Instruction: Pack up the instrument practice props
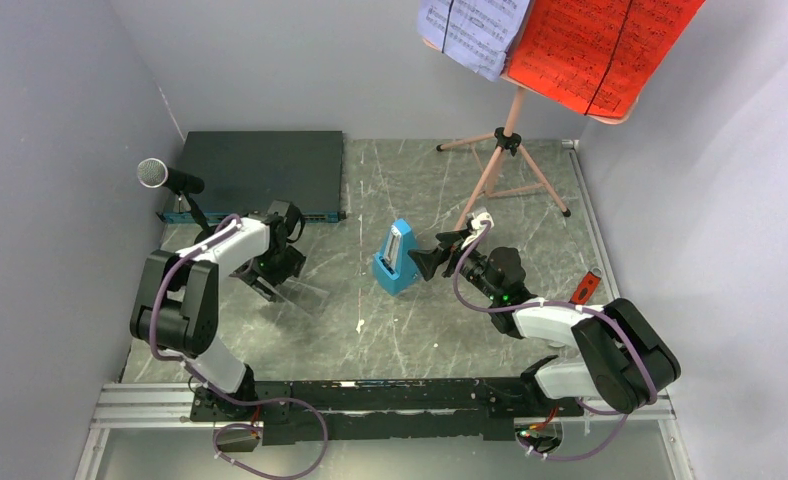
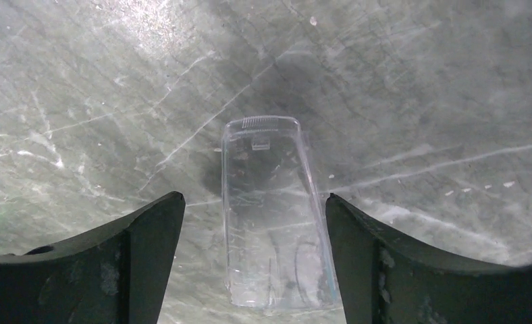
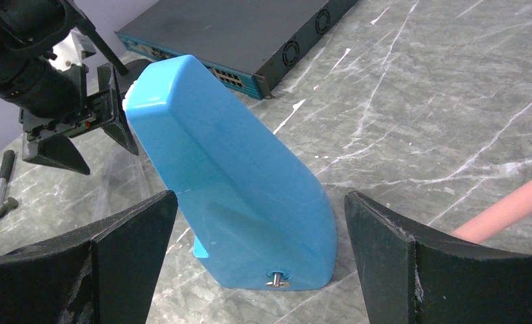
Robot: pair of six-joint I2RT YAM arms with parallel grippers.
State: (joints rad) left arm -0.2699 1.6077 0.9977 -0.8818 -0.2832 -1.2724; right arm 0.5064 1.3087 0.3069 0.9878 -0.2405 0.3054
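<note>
The small blue metronome [image 1: 398, 258] stands on the gray desk [image 1: 410, 330], close to the middle. The right tool [image 1: 432, 255] is low down just beside it, on its right side. The wrist view shows its two black fingers [image 3: 125, 236] wide apart, with the metronome between them. A little gap shows on each side, so they are not squeezing it. The left tool [image 1: 270, 280] hangs over the left part of the desk with its fingers apart too, and it holds nothing. Under it a clear plastic cover [image 2: 273, 216] lies flat on the desk, in the space between the two fingers, and they do not touch it. The black microphone [image 1: 155, 173] with its silver head is at the far left, next to the big flat black box [image 1: 255, 170] by the back wall. The pink music stand [image 1: 510, 150] stands on its three legs at the back right, behind the metronome. On its board sit a lavender sheet [image 1: 475, 25] on the left and a red sheet [image 1: 600, 45] on the right.
</note>
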